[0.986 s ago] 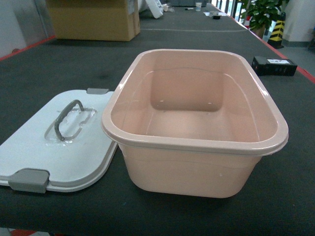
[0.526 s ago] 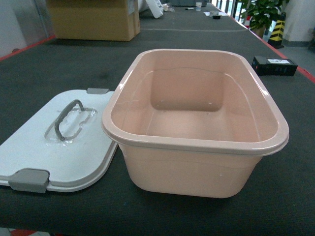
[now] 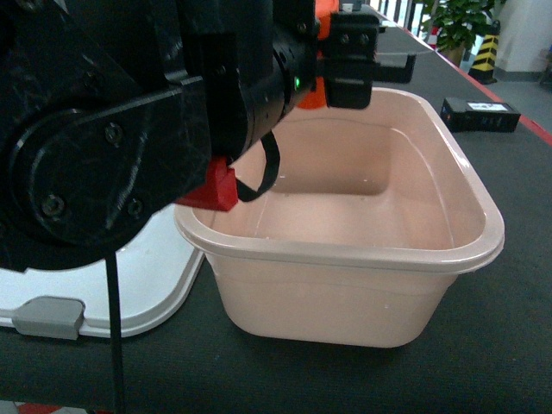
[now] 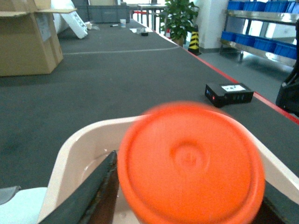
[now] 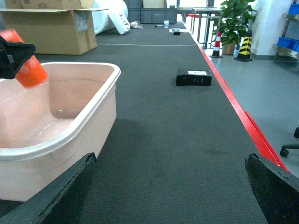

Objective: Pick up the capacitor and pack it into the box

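Note:
An orange, round-ended capacitor [image 4: 189, 163] fills the left wrist view, and my left gripper [image 4: 187, 186] is opening around it, a black finger on each side. In the right wrist view the capacitor [image 5: 30, 72] hangs tilted above the far left part of the peach-pink box [image 5: 93, 116]. The open box [image 3: 483, 250] stands mid-table in the head view, and nothing shows on the visible part of its floor. My left arm and gripper [image 3: 349, 65] reach over its back rim and hide part of it. Its white lid [image 3: 164, 285] lies to its left. My right gripper [image 5: 170, 186] is open above bare mat, right of the box.
A black device [image 3: 480, 115] lies on the mat at the back right, near the red table edge [image 5: 243, 121]. A brown cardboard carton [image 5: 51, 28] stands far back left. Blue bins [image 4: 266, 42] sit on shelves beyond the table.
My left arm has swung into the head view from the left, carrying the capacitor over the box. The box and lid have not moved.

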`<state>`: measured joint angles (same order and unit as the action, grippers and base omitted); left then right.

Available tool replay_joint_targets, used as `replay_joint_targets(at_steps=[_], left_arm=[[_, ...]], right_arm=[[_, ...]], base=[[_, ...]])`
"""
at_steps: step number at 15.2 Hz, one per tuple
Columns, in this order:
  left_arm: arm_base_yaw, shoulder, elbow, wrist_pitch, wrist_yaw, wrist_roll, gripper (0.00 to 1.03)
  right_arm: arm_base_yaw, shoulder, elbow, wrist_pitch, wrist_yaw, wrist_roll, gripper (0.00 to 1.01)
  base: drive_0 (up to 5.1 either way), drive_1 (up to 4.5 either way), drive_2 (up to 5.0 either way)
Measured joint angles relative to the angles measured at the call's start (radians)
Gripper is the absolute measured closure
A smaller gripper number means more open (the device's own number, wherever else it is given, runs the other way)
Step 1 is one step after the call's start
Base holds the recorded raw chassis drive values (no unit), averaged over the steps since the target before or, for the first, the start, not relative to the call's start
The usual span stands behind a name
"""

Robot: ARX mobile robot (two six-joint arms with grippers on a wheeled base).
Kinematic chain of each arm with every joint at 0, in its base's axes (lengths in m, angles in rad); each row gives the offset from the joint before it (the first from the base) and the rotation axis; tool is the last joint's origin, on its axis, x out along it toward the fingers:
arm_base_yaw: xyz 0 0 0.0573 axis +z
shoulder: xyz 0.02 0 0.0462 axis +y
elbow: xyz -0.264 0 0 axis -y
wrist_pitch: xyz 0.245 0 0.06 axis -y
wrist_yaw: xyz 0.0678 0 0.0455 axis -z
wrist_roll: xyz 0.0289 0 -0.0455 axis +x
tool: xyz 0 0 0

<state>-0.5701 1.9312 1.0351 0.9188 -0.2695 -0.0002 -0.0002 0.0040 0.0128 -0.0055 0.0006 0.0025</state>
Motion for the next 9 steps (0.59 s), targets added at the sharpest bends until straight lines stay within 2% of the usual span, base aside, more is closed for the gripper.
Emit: replay_joint_targets(at_steps=[3,5,7,8,9], left_arm=[[0.004,-0.001,0.000,0.009,-0.007,-0.004,0.06],[0.010,-0.001,0.000,0.008,-0.010,-0.005,0.05],[0.026,-0.024,-0.049,0.103,-0.049,0.008,0.05],[0.078,-0.090,-0.138,0.142,-0.044,0.026,0.05],[0.158,-0.165,-0.213,0.168,-0.036,0.034,0.05]], right_arm=[[0.000,0.000,0.000,0.000,0.000,0.000,0.03],[0.000,0.000,0.000,0.000,0.000,0.000,0.03],[0.000,0.000,0.000,0.000,-0.001,0.000,0.03],[0.000,0.000,0.000,-0.001,0.000,0.000,0.03],[0.000,0.000,0.000,0.000,0.000,0.000,0.03]], base=[[0.0,0.00,0.0],[0.0,0.00,0.0],[0.0,0.00,0.0],[0.0,0.00,0.0],[0.0,0.00,0.0]])
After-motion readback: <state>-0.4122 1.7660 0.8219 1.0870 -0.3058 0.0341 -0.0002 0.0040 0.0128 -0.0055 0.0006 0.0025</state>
